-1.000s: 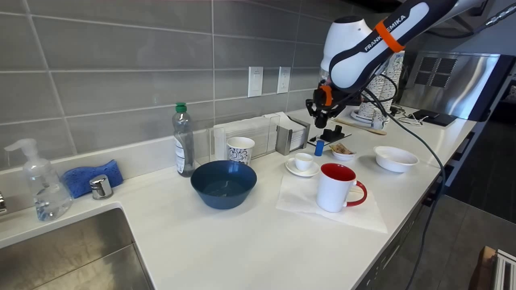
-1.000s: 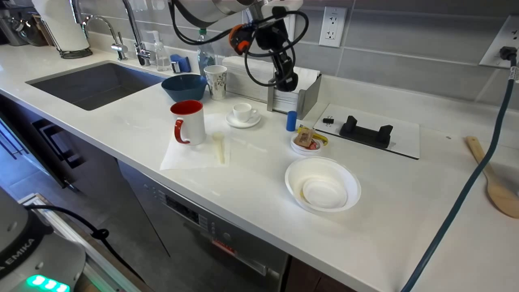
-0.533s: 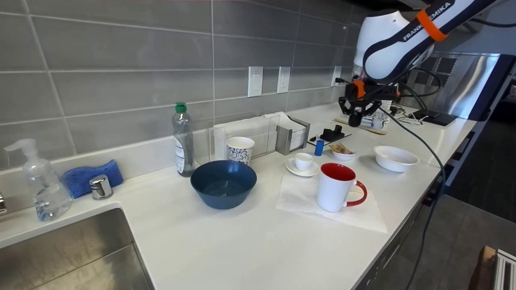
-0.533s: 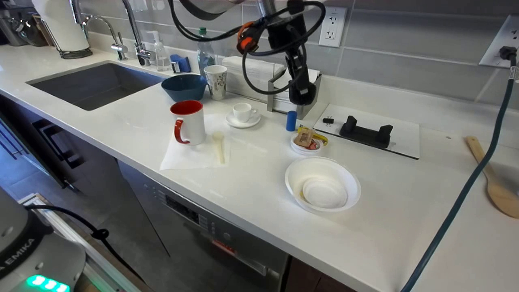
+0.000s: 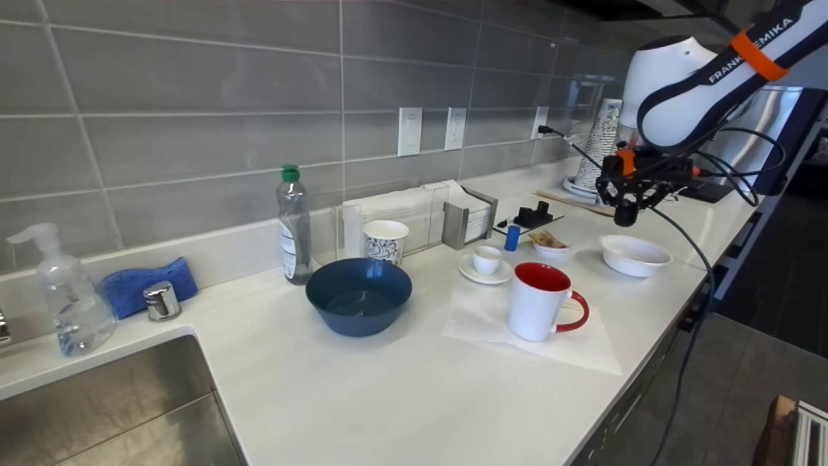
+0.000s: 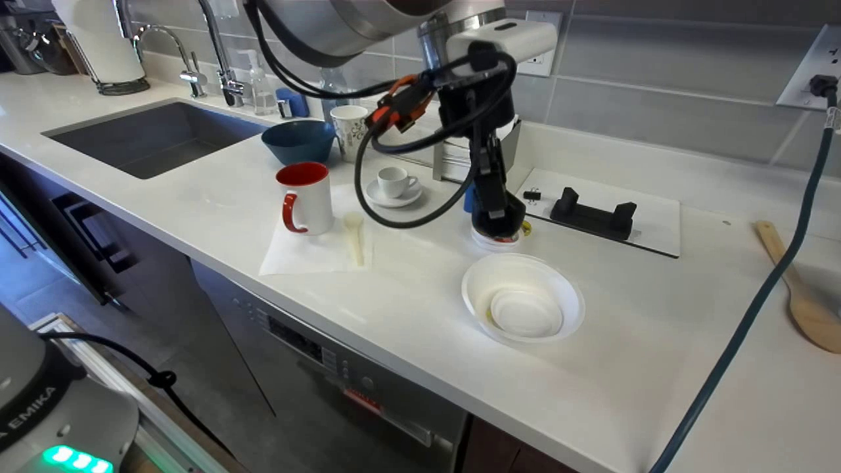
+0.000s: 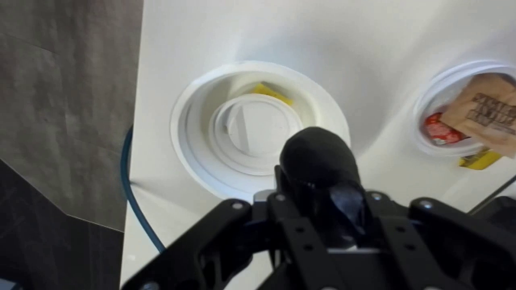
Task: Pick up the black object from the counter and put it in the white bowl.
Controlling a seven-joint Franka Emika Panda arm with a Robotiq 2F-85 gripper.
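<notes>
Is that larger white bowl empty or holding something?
Not empty: the wrist view shows a yellow item, too unclear to name, inside the white bowl.

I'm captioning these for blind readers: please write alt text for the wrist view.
A black gripper holds a black object that hides part of a white bowl containing a white dish and a yellow packet. At right, a smaller bowl carries red and brown packets.
</notes>
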